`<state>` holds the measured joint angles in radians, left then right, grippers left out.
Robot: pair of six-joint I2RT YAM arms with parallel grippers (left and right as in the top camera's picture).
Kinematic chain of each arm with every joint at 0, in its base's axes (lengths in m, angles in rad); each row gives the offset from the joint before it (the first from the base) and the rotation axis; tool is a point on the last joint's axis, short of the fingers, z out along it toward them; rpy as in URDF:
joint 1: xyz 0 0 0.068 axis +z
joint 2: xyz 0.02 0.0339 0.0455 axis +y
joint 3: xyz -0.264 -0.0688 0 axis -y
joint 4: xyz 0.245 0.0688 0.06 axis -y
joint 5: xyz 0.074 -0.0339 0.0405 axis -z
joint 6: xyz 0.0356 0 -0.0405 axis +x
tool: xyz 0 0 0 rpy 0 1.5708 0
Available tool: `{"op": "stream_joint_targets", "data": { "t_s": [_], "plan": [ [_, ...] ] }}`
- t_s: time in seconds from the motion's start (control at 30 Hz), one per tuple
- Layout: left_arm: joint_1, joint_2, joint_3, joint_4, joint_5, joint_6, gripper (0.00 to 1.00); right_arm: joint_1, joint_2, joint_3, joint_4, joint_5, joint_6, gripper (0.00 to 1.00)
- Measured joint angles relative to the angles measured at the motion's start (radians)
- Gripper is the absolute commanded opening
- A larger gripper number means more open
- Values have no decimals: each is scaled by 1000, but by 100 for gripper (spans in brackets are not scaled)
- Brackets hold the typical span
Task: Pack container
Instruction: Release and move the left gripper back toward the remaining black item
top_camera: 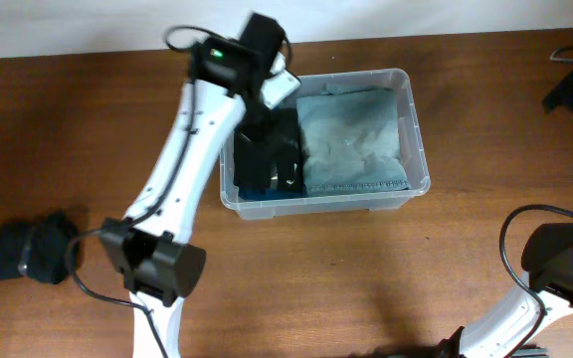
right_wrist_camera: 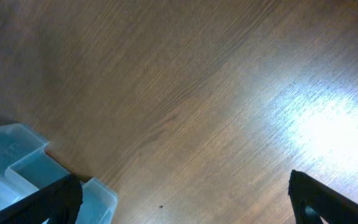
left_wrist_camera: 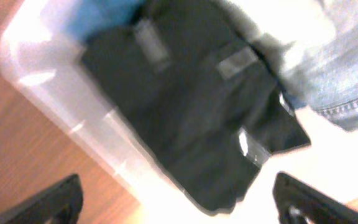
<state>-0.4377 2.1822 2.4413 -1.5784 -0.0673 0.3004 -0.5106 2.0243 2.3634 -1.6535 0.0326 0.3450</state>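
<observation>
Container [top_camera: 413, 119]: clear plastic bin with rounded corners, set at the far centre of the brown wooden surface [top_camera: 386, 268]. Contents: a folded grey-blue cloth [top_camera: 351, 139] is laid in its right part, a black garment [top_camera: 267, 164] is spread over its left part, and blue fabric [top_camera: 267, 204] is glimpsed beneath at the near left wall. Left arm [top_camera: 192, 149]: reached over the left end of the container. The left fingers [left_wrist_camera: 48, 202] are seen spread wide above the black garment, released, with nothing gripped. Right arm [top_camera: 565, 264]: placed at the near right, well apart from the container. The right fingers [right_wrist_camera: 328, 199] are likewise spread and empty over bare wood, beside a pale blue plastic piece [right_wrist_camera: 17, 155]. Black bundle [top_camera: 33, 249]: left lying on the surface at the near left.
</observation>
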Motion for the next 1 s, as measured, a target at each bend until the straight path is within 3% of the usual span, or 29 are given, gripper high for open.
{"op": "stream_joint_targets", "data": {
  "t_s": [0.13, 0.53, 0.8, 1.0],
  "plan": [
    [113, -4, 114, -100, -6, -68, 99, 0, 0, 0, 0, 0, 0, 98],
    [578, -43, 107, -105, 157, -167, 99, 0, 0, 0, 0, 0, 0, 99],
    [790, -214, -165, -105, 93, -172, 99, 0, 0, 0, 0, 0, -1, 98],
    [838, -219, -431, 61, -6, -174, 99, 0, 0, 0, 0, 0, 0, 98]
  ]
}}
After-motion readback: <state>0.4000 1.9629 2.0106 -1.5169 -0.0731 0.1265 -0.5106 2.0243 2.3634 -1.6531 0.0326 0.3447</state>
